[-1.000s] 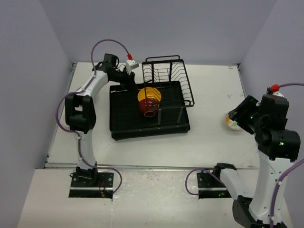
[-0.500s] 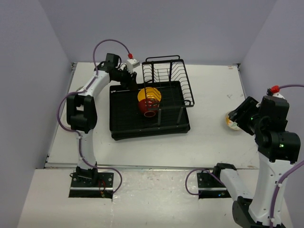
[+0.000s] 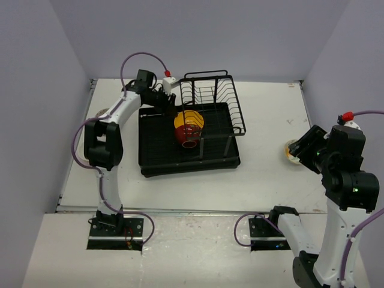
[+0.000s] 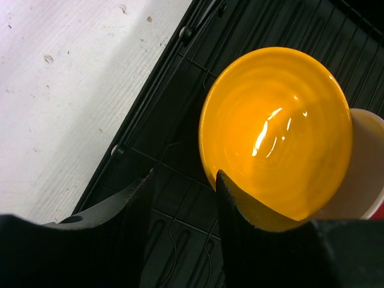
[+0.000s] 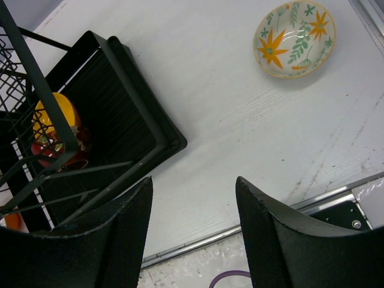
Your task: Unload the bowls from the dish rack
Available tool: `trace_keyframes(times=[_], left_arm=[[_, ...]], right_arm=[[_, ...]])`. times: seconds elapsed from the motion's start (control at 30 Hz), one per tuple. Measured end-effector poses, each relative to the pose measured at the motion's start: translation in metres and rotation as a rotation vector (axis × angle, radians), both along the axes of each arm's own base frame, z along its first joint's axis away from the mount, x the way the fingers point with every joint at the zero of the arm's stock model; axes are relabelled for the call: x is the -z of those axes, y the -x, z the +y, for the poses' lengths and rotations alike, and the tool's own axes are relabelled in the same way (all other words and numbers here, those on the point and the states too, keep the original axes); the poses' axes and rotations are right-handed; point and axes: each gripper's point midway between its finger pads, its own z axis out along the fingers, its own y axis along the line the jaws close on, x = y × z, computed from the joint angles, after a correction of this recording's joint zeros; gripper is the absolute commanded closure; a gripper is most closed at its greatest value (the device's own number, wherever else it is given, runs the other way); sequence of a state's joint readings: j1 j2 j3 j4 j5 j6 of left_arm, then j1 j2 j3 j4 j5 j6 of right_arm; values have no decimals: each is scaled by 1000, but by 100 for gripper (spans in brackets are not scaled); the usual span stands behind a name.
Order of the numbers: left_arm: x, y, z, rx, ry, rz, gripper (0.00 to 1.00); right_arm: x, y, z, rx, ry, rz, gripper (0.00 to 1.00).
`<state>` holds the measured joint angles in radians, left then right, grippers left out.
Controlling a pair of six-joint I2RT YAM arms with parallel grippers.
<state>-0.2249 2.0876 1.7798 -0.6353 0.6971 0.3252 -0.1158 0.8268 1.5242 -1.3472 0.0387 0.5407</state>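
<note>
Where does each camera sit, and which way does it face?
Top external: fixed above and behind the bases, looking down on the white table; both arms show.
Left wrist: close over the black wire dish rack, facing the glossy yellow bowl; its open left claw shows.
Right wrist: high over the table, looking down on the white flowered bowl; open right claw shows.
Shared: all see the yellow bowl.

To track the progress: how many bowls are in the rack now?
2: the yellow bowl and the red bowl, touching, on the rack. Another may be hidden under them.
</note>
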Motion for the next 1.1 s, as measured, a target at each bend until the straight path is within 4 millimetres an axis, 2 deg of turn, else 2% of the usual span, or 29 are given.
trace_keyframes(times=[0.27,0.4,0.53,0.63,0.7,0.77,0.83,0.9,0.93,1.1], left_arm=[[1,7,2,2,-6,10,53],[11,21,-1,21,-12,44,52],[22,38,-15,70,-25,68,53],[24,43,-23,93,-31,65,54],[24,43,-24,95,-30,64,59],[24,43,-24,91,-31,64,71],[24,39,-22,83,-34,54,78],[22,36,-22,77,-33,46,90],[18,35,-24,76,-21,42,99],[16,41,-26,75,7,88,100]], right_arm=[[2,2,0,0,-1,-1,41],[2,2,0,0,-1,-1,42],[2,2,0,0,-1,-1,41],[2,2,0,1,-1,-1,42],[2,2,0,1,-1,-1,41],[2,2,0,0,-1,-1,42],[2,2,0,1,-1,-1,41],[2,2,0,1,-1,-1,41],[2,2,0,0,-1,-1,41],[2,2,0,0,-2,1,41]])
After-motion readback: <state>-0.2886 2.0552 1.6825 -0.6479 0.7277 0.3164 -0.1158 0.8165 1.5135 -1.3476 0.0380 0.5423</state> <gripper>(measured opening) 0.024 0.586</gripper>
